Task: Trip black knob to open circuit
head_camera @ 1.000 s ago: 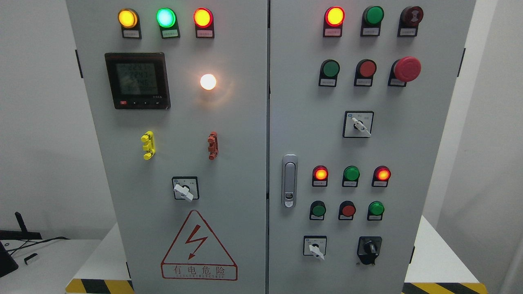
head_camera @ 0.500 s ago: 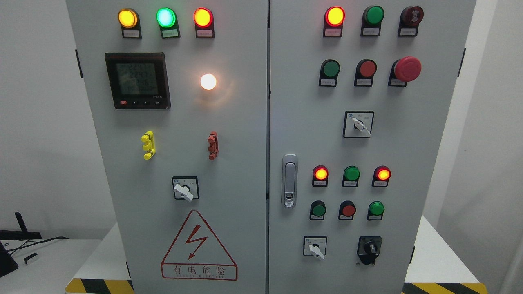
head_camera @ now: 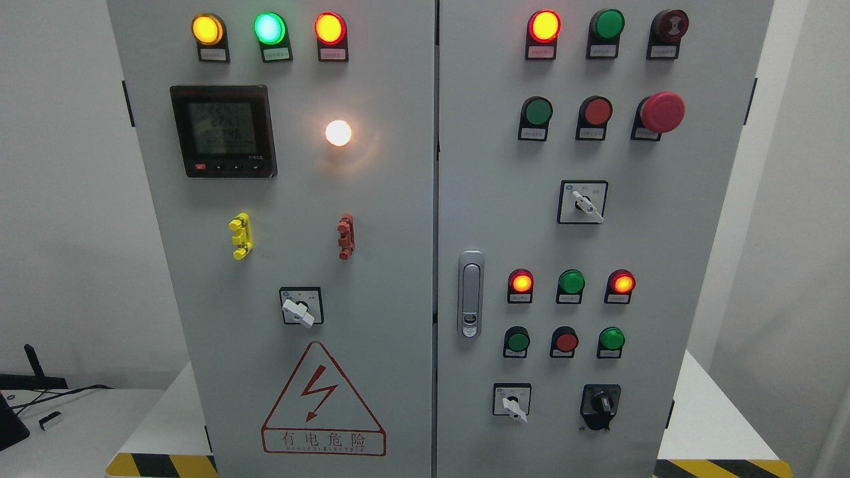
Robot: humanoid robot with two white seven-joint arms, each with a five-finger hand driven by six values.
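Change since earlier: nothing has shifted; panel and lights look as before.
Hands: neither is in view, so I cannot tell the state of the fingers.
Black knob (head_camera: pixel 600 404): lower right of the right door, pointer roughly upright, untouched.
Neighbours: white selector switch (head_camera: pixel 512 402) to its left; green button (head_camera: pixel 611 340) above.
Obstruction: nothing covers the knob.
Elsewhere: door latch (head_camera: pixel 470 293) near the seam; warning triangle (head_camera: pixel 323 400) on the left door.
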